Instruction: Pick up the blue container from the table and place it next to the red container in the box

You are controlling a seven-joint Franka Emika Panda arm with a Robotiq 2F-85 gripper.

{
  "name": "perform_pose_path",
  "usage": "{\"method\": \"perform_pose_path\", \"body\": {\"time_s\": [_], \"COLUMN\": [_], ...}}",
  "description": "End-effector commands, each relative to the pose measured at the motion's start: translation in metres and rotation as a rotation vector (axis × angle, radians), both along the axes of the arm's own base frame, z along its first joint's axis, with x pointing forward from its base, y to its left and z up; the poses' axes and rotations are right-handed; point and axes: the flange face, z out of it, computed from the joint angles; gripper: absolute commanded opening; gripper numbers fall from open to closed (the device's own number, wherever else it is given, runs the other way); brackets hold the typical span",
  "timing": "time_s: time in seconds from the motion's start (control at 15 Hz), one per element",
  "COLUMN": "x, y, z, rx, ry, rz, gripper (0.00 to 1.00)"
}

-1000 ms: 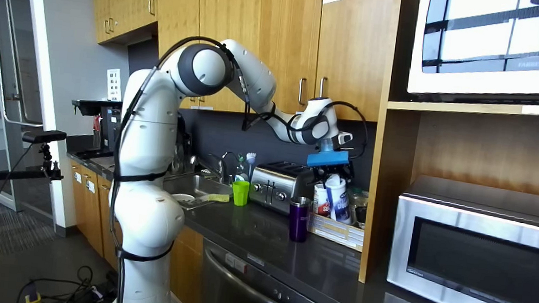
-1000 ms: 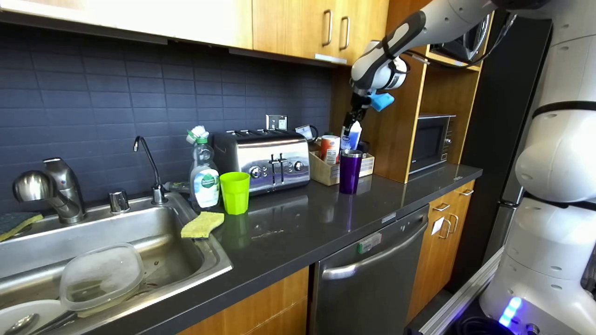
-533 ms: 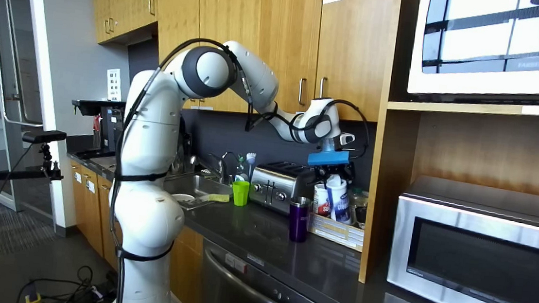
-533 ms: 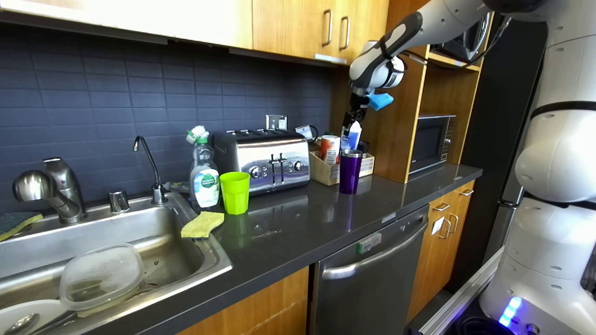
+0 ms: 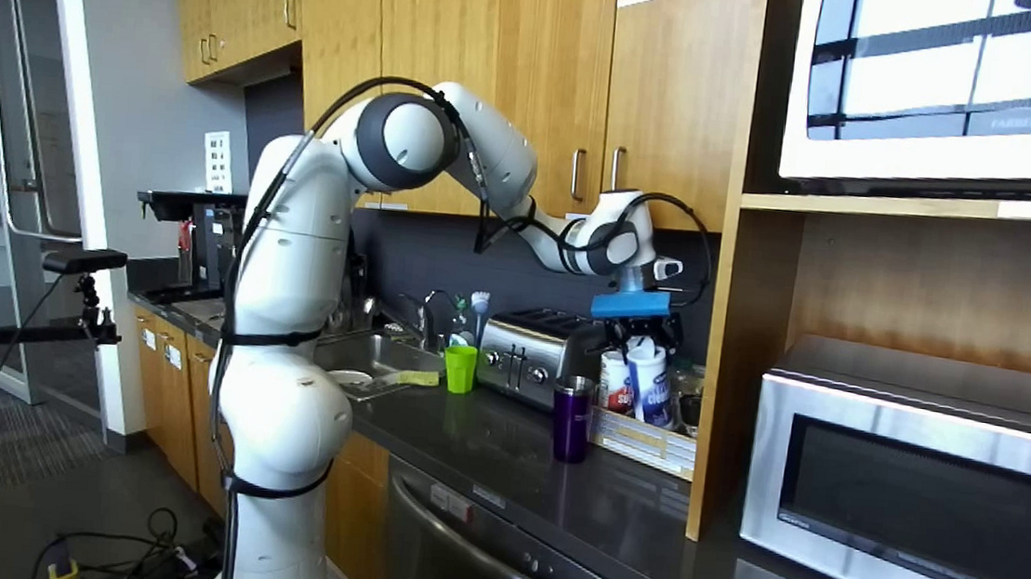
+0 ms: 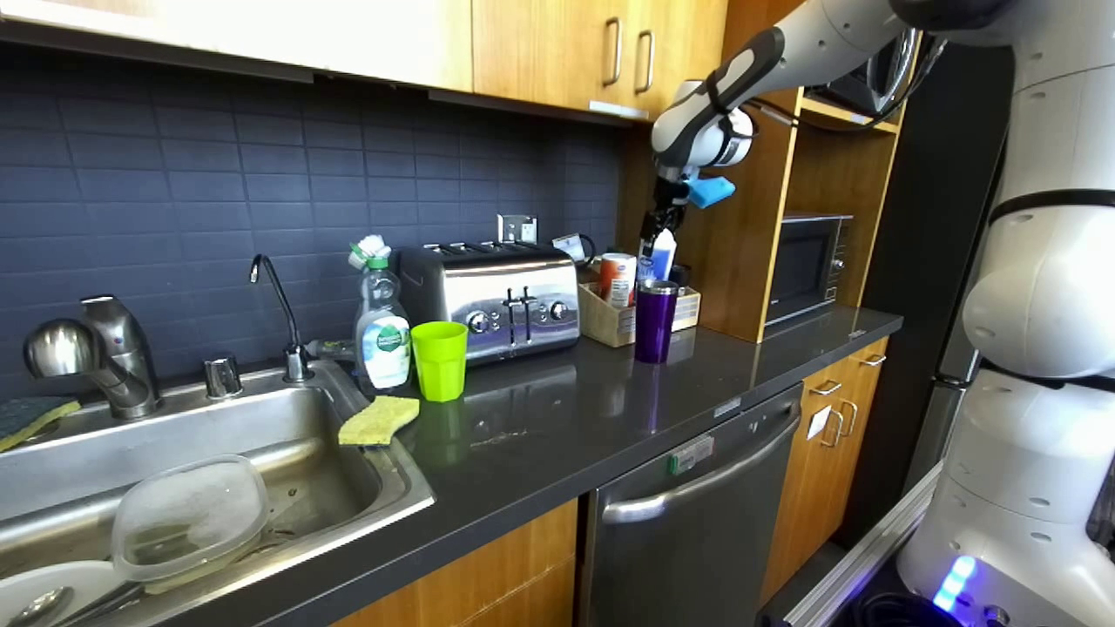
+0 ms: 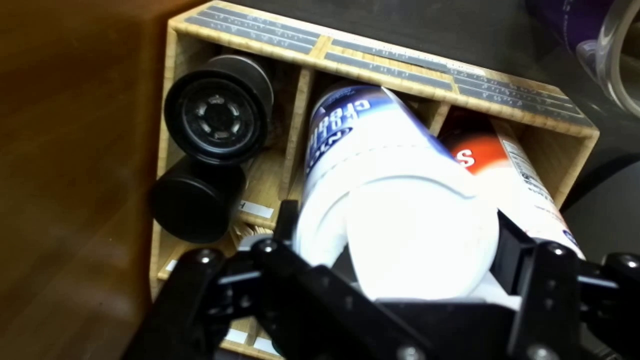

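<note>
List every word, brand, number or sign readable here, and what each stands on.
"FARBERWARE": upper microwave, in an exterior view.
"S": red container, wrist view; rest unclear.
"crea", probably, upside down: blue container, wrist view; rest unclear.
Too small or blurred to read: print on the box, lower microwave, soap bottle, purple tumbler, dishwasher magnet and wall sheet.
No number is legible.
</note>
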Motion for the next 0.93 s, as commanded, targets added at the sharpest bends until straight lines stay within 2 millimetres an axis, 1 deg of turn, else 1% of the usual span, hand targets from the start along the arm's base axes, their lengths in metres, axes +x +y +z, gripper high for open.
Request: {"method": "perform_pose_path", "body": {"time_s": [0.0,0.87], "x": [0.010,0.030], "y": [-0.001,0.001], "z": [0.006,0.002], "rx": [-0.011,-0.023], "ry": [0.004,0.000], "rz": [-0.015,-0.079], "gripper": [0.61,0.61]}}
